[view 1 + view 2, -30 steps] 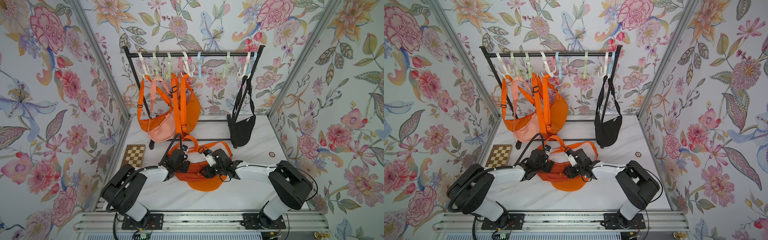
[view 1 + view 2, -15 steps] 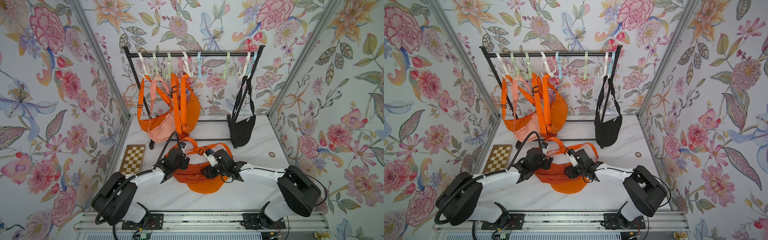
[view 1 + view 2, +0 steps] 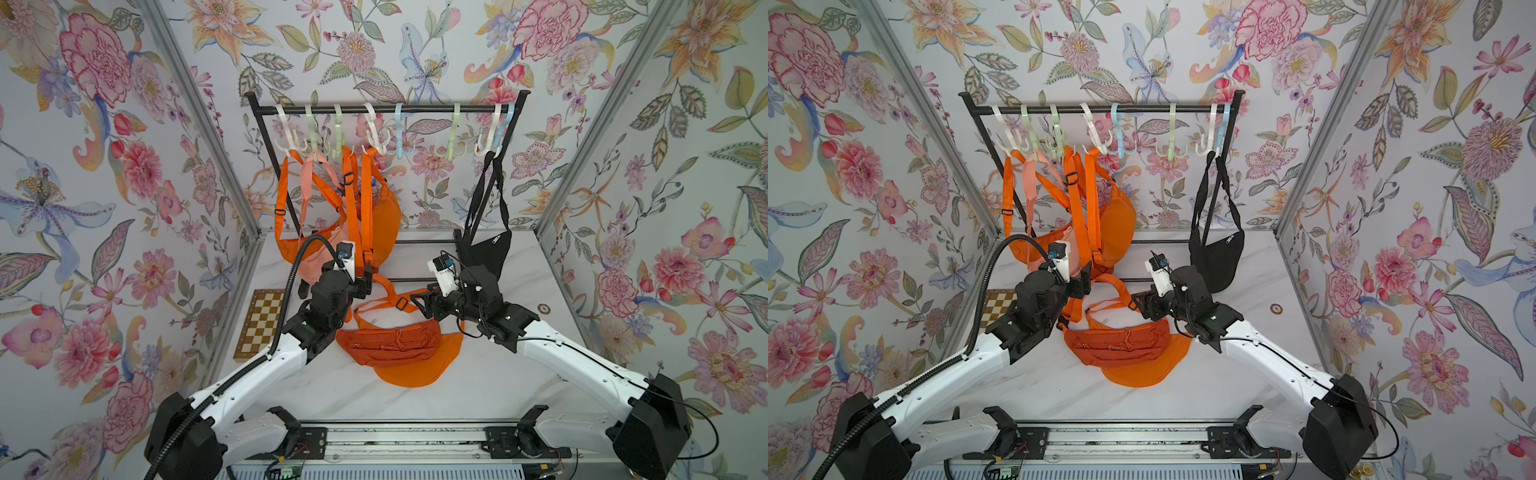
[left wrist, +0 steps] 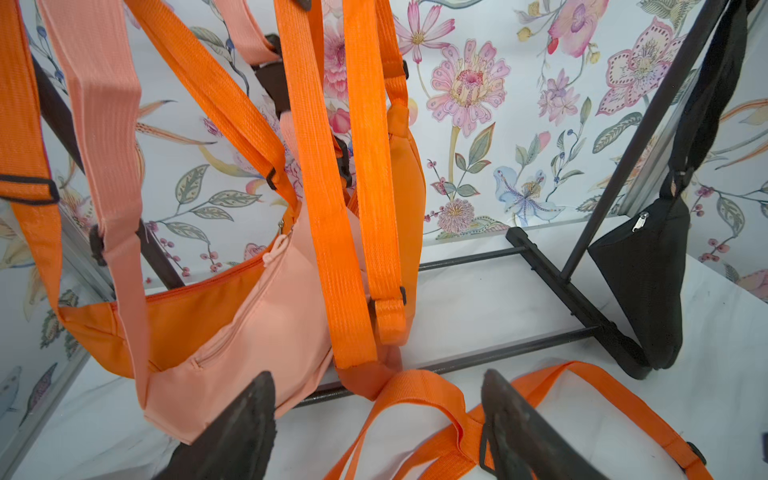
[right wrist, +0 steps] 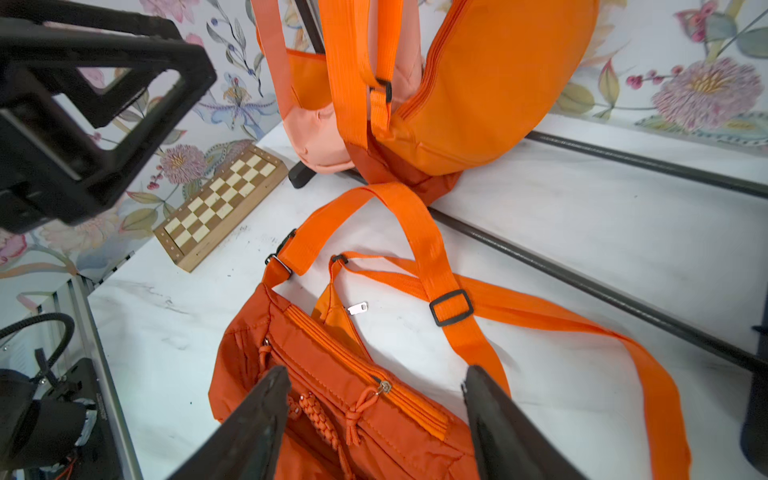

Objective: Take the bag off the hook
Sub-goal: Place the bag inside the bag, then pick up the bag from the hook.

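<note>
A dark orange bag lies flat on the table on top of a brighter orange bag, with their straps loose toward the rack. On the rack's hooks hang orange bags, a peach bag and a black bag. My left gripper is open above the loose strap, close to the hanging peach bag. My right gripper is open over the dark orange bag. Neither holds anything.
A wooden chessboard lies at the table's left edge. A small round disc sits near the right wall. The rack's black base bars run across the back of the table. Flowered walls close in three sides.
Both grippers have opened wider and lifted up and back from the orange bags on the table. The bags stay lying where they were.
</note>
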You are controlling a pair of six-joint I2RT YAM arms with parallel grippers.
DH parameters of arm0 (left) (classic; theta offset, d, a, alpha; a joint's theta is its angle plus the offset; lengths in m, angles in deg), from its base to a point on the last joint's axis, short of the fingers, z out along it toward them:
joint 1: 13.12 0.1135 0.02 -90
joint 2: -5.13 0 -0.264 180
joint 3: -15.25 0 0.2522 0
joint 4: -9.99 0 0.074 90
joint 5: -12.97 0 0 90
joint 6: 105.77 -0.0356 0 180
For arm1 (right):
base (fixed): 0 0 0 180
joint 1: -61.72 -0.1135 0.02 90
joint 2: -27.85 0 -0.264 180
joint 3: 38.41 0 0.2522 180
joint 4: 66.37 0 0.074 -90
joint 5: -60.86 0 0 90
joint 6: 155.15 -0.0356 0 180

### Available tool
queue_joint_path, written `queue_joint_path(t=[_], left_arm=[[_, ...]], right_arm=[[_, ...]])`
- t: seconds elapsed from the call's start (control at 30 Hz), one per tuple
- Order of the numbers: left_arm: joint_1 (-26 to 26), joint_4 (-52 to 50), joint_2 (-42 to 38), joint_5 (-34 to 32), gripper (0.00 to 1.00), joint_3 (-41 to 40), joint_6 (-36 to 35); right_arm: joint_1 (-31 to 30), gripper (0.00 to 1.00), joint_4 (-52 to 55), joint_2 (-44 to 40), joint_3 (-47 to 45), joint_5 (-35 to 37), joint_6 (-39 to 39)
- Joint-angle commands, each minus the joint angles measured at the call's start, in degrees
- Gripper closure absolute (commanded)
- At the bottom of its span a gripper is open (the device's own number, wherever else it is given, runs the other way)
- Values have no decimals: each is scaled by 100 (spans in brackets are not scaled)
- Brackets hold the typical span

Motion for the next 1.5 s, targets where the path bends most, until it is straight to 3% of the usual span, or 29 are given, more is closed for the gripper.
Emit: queue_joint_path(t=[0.0,0.27,0.43,0.57,0.7,0.93,1.1,1.33,1.47], left_arm=[[-55,-152,519,-367,20,773,-483],[-52,-28,2227,-1710,19,2528,-1073],[-1,-116,3343,-2252,25,3851,-1555],[234,-738,4043,-1974,32,4995,-1403],[469,-1348,4509,-1610,31,5837,-1211],[724,-1965,5084,-1178,28,6735,-1056],[852,-1880,5317,-835,32,6898,-993],[977,-1931,5524,-371,48,7122,-834],[1003,-1929,5562,-129,67,7114,-837]], right_arm=[[65,30,357,-242,151,165,176],[103,30,485,-677,-46,350,-79],[-41,32,457,-858,-195,546,-205],[-94,32,407,-872,-308,518,-245],[-105,32,304,-819,-424,482,-245],[-105,32,65,-629,-550,399,-263],[-105,32,2,-561,-543,340,-288],[-105,32,-29,-546,-566,349,-294],[-105,32,-27,-539,-555,332,-297]])
